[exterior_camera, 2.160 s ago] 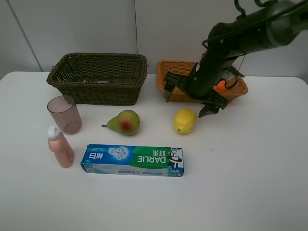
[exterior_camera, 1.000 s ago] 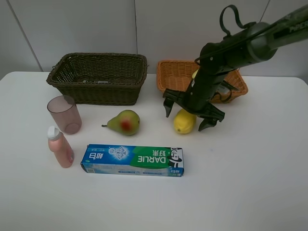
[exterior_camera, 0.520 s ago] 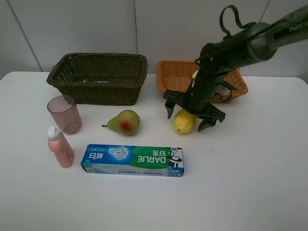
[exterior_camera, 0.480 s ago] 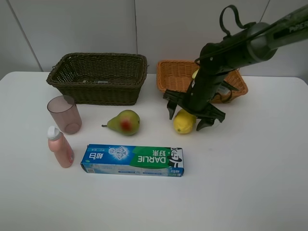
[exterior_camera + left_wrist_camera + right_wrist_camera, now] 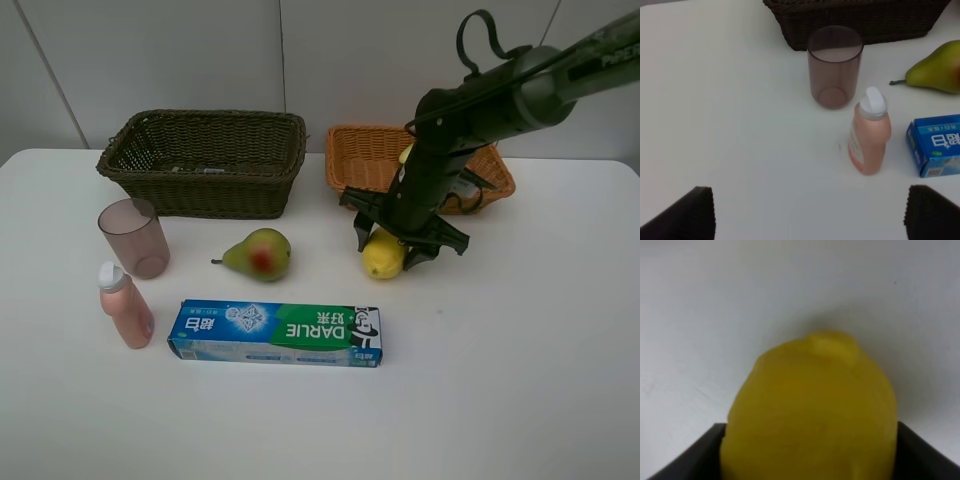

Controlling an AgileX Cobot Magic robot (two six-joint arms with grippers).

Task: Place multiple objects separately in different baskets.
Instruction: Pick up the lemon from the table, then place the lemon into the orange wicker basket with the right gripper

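The yellow lemon [image 5: 382,255] lies on the white table in front of the light orange basket [image 5: 357,160]. My right gripper [image 5: 388,250] comes down over it, its fingers [image 5: 685,457] pressed against both sides of the lemon [image 5: 810,405]. The pear [image 5: 260,254], toothpaste box [image 5: 275,333], pink bottle [image 5: 124,305] and mauve cup [image 5: 134,237] stand left of it. My left gripper [image 5: 810,220] is open over bare table, short of the pink bottle [image 5: 869,132] and the cup [image 5: 834,67]. The dark basket [image 5: 200,190] sits at the back left.
The right arm crosses over the orange basket and hides part of its inside. The pear [image 5: 937,70] and the end of the toothpaste box [image 5: 937,152] show at the edge of the left wrist view. The dark basket's wall [image 5: 860,20] stands behind the cup.
My right gripper's fingers have drawn in from wide open onto the lemon. The arm dropped from above the orange basket earlier. Nothing else has moved.
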